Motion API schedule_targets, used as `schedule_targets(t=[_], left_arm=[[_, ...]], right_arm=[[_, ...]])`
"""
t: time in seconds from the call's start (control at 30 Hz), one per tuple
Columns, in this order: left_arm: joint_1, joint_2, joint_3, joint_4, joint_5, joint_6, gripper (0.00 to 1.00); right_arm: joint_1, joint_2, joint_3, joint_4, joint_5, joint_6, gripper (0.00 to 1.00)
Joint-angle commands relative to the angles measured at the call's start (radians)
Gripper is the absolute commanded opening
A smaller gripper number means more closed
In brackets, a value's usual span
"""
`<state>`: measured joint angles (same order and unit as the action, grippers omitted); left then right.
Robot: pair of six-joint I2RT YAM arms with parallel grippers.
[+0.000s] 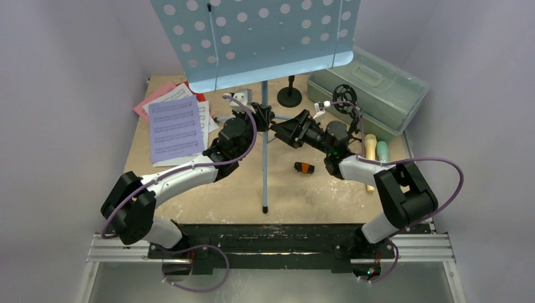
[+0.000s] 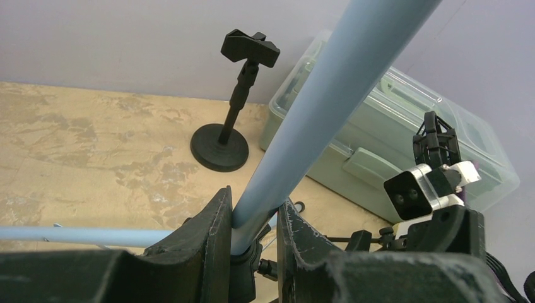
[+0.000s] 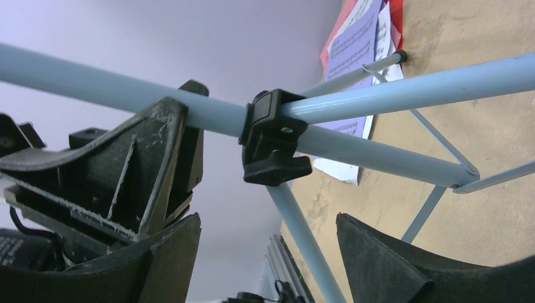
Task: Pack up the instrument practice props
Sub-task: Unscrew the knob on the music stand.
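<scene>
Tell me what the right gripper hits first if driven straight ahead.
Probably the black plastic clamp collar on the pale-blue metal stand pole, centred ahead of the open right gripper; depth is unclear, so a tripod leg might come first.

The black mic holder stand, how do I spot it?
Find the big pale-blue music rack at the back. Just right of its pole, beside the grey-green case, stands the mic holder: black, upright, on a round flat base.
</scene>
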<state>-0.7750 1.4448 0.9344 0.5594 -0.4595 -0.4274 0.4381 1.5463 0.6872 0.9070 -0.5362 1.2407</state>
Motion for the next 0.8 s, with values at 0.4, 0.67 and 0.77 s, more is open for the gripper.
schedule_targets(t=[0.4,0.67,0.77], left_arm=[[-0.004,-0.040,-0.026,0.021,0.033,-0.149,0.00],[-0.004,-0.049,-0.029,0.011,0.035,-0.152,0.00],[-0.004,-0.051,-0.032,0.009,0.035,-0.157,0.00]], right_arm=[[0.002,0.100,0.037,0.235,0.074,0.265,0.62],[-0.002,0.127,0.043,0.285,0.099,0.268,0.49],[-0.003,0.122,0.031,0.286,0.128,0.252,0.45]])
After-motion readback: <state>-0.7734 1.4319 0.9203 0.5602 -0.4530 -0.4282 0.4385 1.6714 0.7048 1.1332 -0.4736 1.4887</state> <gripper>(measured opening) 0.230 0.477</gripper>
